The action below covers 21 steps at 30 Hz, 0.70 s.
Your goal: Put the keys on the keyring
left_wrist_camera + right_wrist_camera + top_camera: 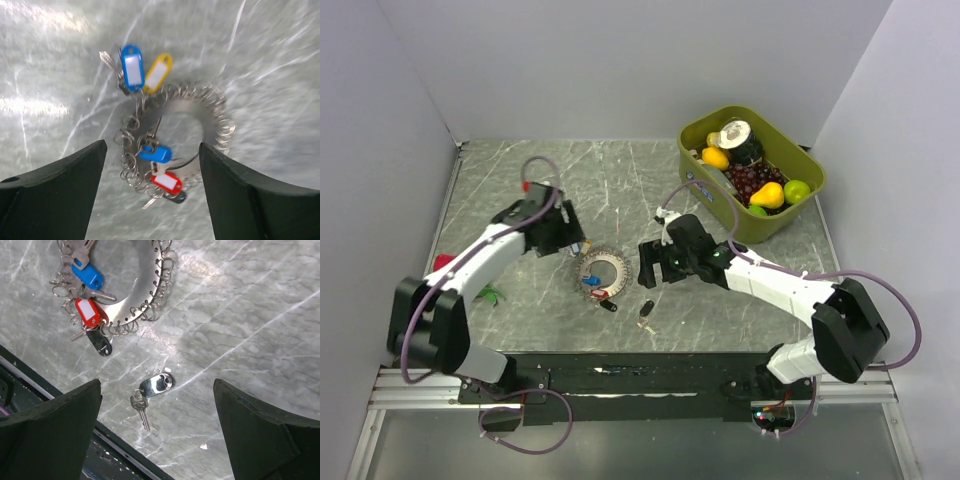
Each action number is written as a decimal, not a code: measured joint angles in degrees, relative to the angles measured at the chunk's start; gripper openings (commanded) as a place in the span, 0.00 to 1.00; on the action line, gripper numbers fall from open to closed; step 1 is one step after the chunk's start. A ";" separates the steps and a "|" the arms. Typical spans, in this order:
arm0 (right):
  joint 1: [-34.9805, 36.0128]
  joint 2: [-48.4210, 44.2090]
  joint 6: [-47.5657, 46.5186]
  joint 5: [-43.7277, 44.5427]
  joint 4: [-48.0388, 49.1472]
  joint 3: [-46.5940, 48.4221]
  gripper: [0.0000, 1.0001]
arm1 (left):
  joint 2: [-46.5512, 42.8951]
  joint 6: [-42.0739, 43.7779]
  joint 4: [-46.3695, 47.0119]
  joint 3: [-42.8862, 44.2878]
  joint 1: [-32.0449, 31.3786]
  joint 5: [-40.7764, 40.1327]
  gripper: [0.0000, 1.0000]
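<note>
Grey marbled table (620,180): it carried the whole scene, and both arms reached over it from the near edge.
Keyring (601,270): it lay flat on the table between the two grippers, nearer to the left one. Many small wire loops lined its rim.
Keys at the ring: a blue key (156,153), a red key (167,181) and a black key (176,198) lay close together at the near rim, touching the loops. Whether they were really threaded on, I could not tell.
Tags: a blue tag (132,67) and a yellow tag (157,73) lay side by side at the far left rim, with small metal keys just beside them.
Loose key (156,384): it had a dark shiny head and lay on bare table, apart from the ring and toward the near edge. In the right wrist view it sat between the two fingers, and nothing touched it.
Left gripper (152,145): released. Its fingers (65,195) stood wide apart over the ring and clamped nothing.
Right gripper (157,382): released as well. Its fingers (260,435) were spread wide above the loose key and held nothing.
Green bin (785,218): it stood at the far right of the table with fruit (767,195) inside, well apart from the ring.
</note>
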 measured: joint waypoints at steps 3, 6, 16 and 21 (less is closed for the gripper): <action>0.00 1.36 0.00 -1.25 0.50 0.02 0.96 | -4.28 -0.17 5.38 -5.01 7.72 8.92 0.80; 0.00 2.49 -0.04 -2.34 0.70 0.44 0.95 | -5.07 -0.26 8.70 -9.99 13.73 16.39 0.80; 0.00 6.71 0.33 -2.43 0.72 3.91 0.92 | -3.96 1.18 9.86 -14.56 17.20 25.73 0.79; 0.00 11.65 1.84 -2.49 0.50 8.17 0.86 | -3.37 2.32 9.44 -12.98 17.20 25.70 0.78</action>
